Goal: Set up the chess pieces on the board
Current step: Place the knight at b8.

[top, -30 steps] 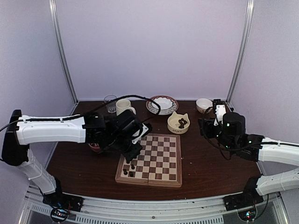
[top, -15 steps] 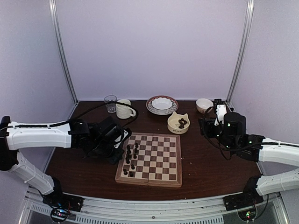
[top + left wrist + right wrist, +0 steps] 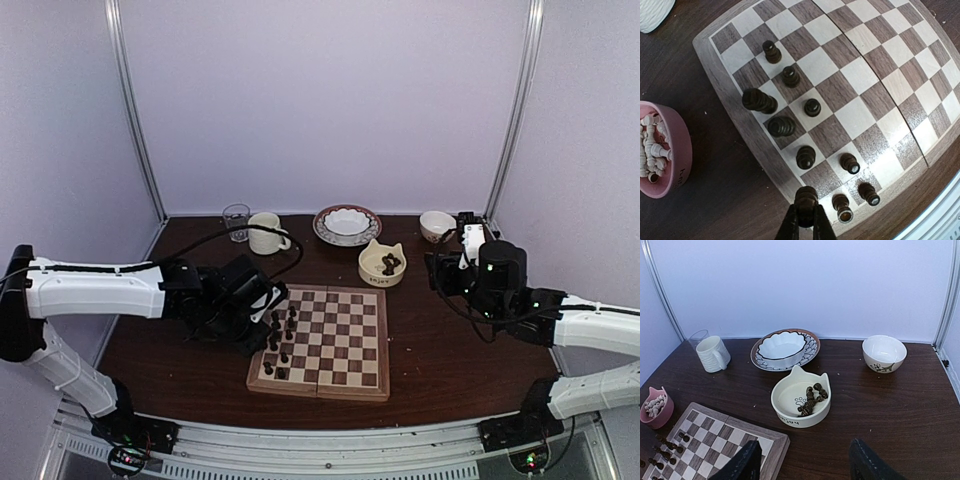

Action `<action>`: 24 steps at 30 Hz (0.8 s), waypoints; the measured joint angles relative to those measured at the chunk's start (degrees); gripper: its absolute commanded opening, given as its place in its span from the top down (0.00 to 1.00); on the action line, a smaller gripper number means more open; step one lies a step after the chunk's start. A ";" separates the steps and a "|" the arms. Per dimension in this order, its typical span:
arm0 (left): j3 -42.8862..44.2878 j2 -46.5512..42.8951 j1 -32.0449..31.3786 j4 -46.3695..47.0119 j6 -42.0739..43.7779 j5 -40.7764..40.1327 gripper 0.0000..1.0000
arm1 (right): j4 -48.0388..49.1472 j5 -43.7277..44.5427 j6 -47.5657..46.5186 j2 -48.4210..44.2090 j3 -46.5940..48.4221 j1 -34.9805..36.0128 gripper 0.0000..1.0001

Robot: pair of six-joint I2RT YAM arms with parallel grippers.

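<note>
The board [image 3: 345,345] lies at the middle of the table, also in the left wrist view [image 3: 865,75] and the right wrist view [image 3: 715,440]. Several dark chess pieces [image 3: 781,126] stand in its two left columns [image 3: 280,330]. My left gripper [image 3: 806,211] is shut on one dark piece [image 3: 806,197] and hangs over the board's left border. More dark pieces [image 3: 810,399] lie in a cream cat-shaped bowl [image 3: 382,263]. My right gripper [image 3: 805,467] stands open and holds nothing, to the right of that bowl [image 3: 442,272].
A pink bowl [image 3: 670,165] of cream pieces sits left of the board [image 3: 655,407]. Along the back are a glass [image 3: 236,220], a white mug [image 3: 265,232], a patterned plate [image 3: 322,232] bearing a white dish, and a small white bowl [image 3: 436,224].
My left arm drew back left off the board, then edged right again to its left border, jaws shut throughout. The right arm has not moved.
</note>
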 measured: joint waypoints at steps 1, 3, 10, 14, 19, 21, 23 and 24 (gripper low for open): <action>0.00 0.15 0.00 0.20 0.00 0.31 1.00 | 0.00 0.02 -0.02 0.00 0.00 0.00 0.37; 0.00 0.57 0.00 0.59 0.00 0.83 1.00 | 0.00 0.00 -0.07 0.00 0.00 0.00 0.37; 0.00 3.28 0.00 0.83 -0.02 2.40 1.00 | 0.00 0.00 -0.20 0.00 0.00 0.00 0.37; 0.00 3.91 0.00 0.83 -0.02 2.97 0.99 | 0.00 0.00 -0.20 0.00 0.00 0.00 0.37; 0.00 4.46 0.00 0.85 -0.02 3.72 0.99 | 0.00 0.00 -0.22 -0.02 -0.02 0.00 0.37; 0.00 4.90 0.00 0.87 -0.02 4.20 0.99 | 0.00 0.00 -0.22 -0.02 -0.02 0.00 0.37; 0.02 5.49 0.00 0.85 -0.02 4.66 0.99 | 0.00 0.00 -0.22 -0.02 0.00 0.00 0.37; 0.02 5.81 0.00 0.87 -0.02 4.87 0.99 | 0.00 0.00 -0.22 -0.02 0.00 0.00 0.37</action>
